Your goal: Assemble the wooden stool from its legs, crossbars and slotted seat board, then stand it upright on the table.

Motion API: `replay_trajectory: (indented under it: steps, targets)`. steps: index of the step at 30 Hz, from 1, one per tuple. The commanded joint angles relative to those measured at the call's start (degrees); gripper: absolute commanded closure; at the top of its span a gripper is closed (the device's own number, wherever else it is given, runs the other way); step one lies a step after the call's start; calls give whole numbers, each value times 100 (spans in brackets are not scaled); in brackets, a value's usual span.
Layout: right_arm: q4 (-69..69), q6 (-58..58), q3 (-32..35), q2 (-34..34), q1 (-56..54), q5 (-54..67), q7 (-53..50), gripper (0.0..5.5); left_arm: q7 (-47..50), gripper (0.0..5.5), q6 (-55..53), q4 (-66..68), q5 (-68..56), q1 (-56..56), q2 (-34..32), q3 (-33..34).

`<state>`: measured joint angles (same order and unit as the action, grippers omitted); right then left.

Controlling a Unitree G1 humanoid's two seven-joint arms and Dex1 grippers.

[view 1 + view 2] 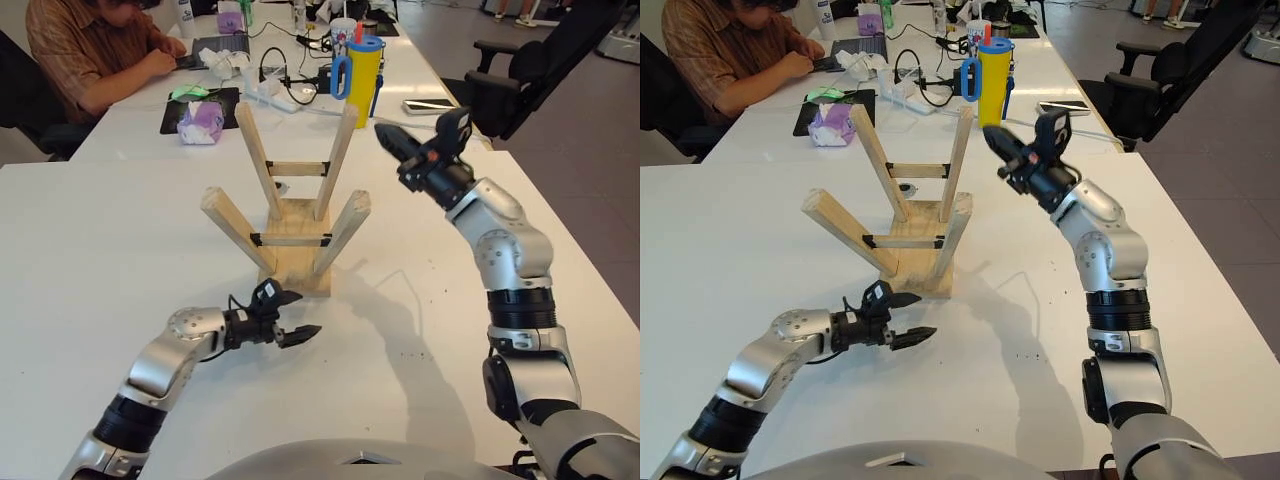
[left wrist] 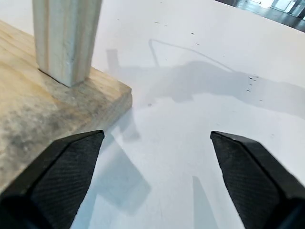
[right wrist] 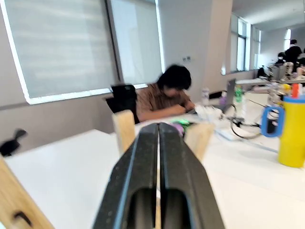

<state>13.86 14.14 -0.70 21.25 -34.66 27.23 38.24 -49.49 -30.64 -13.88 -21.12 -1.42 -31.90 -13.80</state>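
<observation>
Just beside left tool, upturned stool

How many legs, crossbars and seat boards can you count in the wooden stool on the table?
Legs: 4
Crossbars: 2
Seat board: 1
Total: 7 wooden parts

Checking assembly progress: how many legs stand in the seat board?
4: far-left leg, far-right leg, near-left leg, near-right leg, all rising from the seat board. None appears hidden.
</observation>
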Motion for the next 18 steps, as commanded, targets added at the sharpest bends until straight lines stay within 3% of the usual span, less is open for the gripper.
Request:
replay_trajectory:
  steps: [1, 10, 18]
  targets:
    - [1323, -1220, -562, 69, -386, -824, 1180, 548, -188, 135, -245, 201, -185, -26, -378, 447]
    - [1715, -1717, -1009, 2, -647, -1023, 3111, 548, 114, 135, -70, 1151, 675, -128, -625, 251]
    - [832, -1215, -1415, -10, -101, -1219, 3338, 548, 665, 135, 32, 1571, 951, -450, -82, 154]
